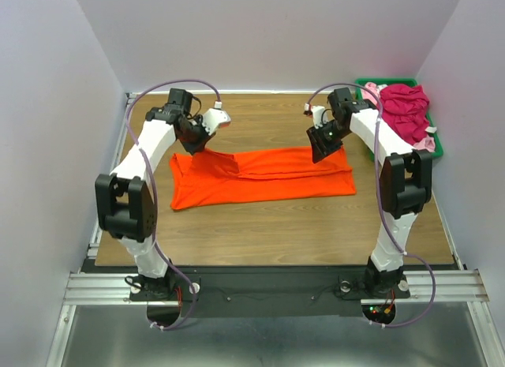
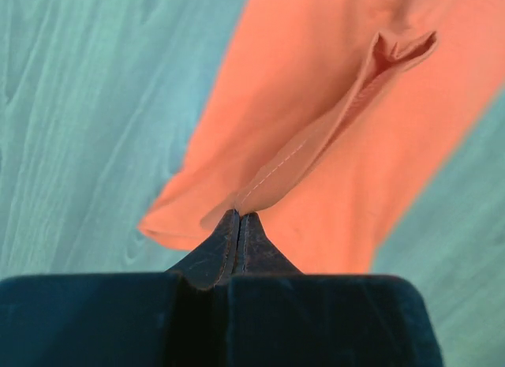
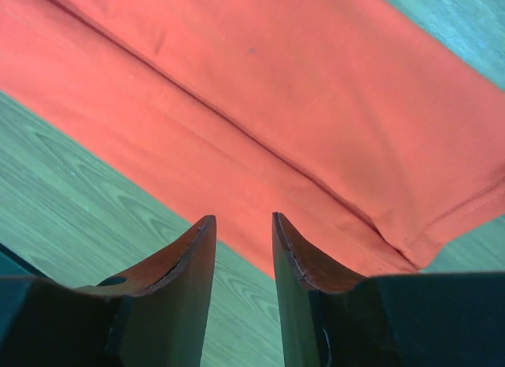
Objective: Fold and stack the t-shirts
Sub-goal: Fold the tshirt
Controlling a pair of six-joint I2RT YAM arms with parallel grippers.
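left gripper [image 2: 239, 216] pinching orange t-shirt [image 1: 268, 178], right gripper [image 3: 241, 218] parted above it

pale pink shirt [image 1: 427, 143] mostly hidden under magenta shirt [image 1: 406, 108]

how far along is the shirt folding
Early. The orange shirt lies folded lengthwise into a band. The left gripper is shut on a flap at one end; the right gripper hangs open over the other. The magenta shirt and pale pink shirt sit crumpled in the green bin; nothing stacked.
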